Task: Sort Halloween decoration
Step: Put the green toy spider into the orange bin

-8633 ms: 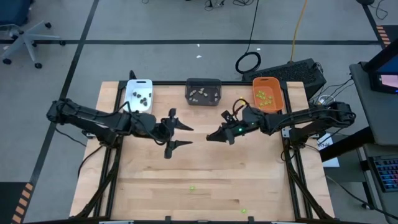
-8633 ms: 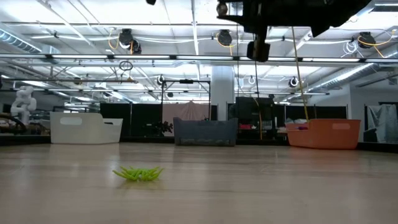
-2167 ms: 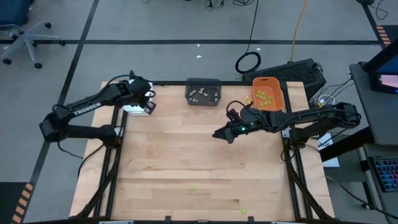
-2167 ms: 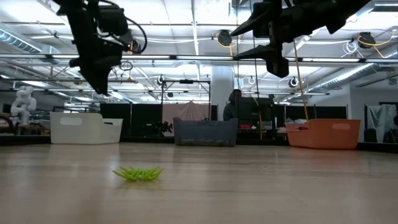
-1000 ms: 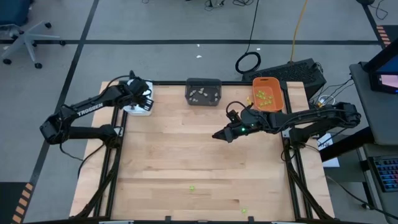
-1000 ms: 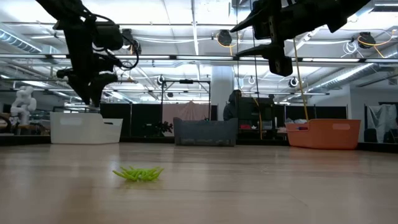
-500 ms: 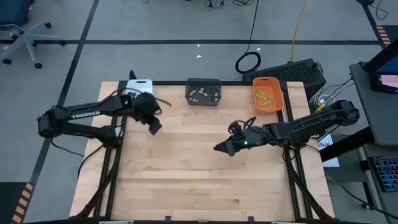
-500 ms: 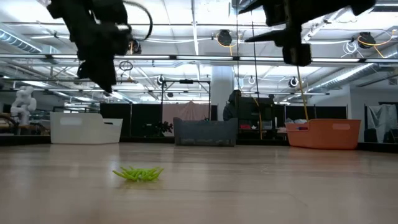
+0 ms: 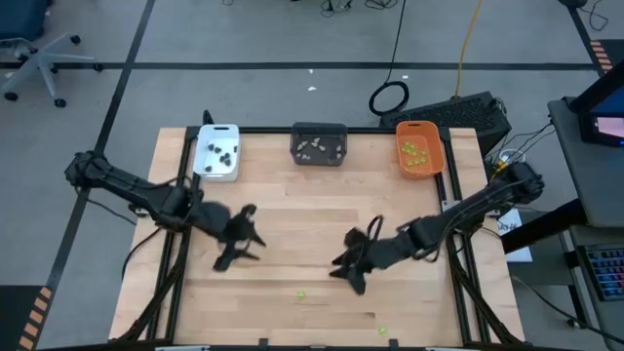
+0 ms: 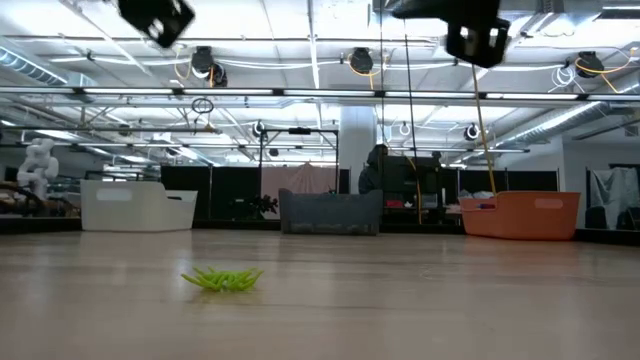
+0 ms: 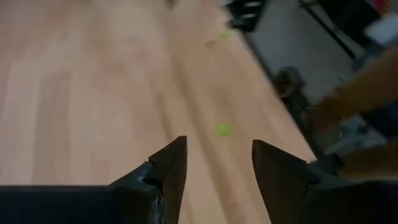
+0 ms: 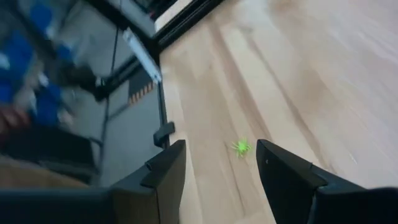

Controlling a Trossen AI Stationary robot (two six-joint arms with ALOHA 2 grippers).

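Two lime green pieces of Halloween decoration lie on the wooden table near its front edge, one point(image 9: 301, 292) in the middle and one point(image 9: 382, 331) further right. The low view shows a green spider point(image 10: 222, 279) flat on the wood. My left gripper point(image 9: 244, 237) hovers open over the table's left middle, with a green piece point(image 11: 224, 129) ahead of its fingers. My right gripper point(image 9: 349, 268) hovers open right of centre, and a green spider point(image 12: 241, 147) lies ahead of it. Neither gripper holds anything.
Three trays stand along the far edge: a white tray point(image 9: 216, 151) with dark pieces, a dark grey tray point(image 9: 319, 143) with pale pieces, and an orange tray point(image 9: 419, 156) with green pieces. Apart from the two green pieces, bare wood lies between the grippers and the front edge.
My left gripper has swung away from the white tray toward the table's near edge and centre, turning as it went. My right gripper has moved toward the near edge. Both are now open, and the green pieces have not moved.
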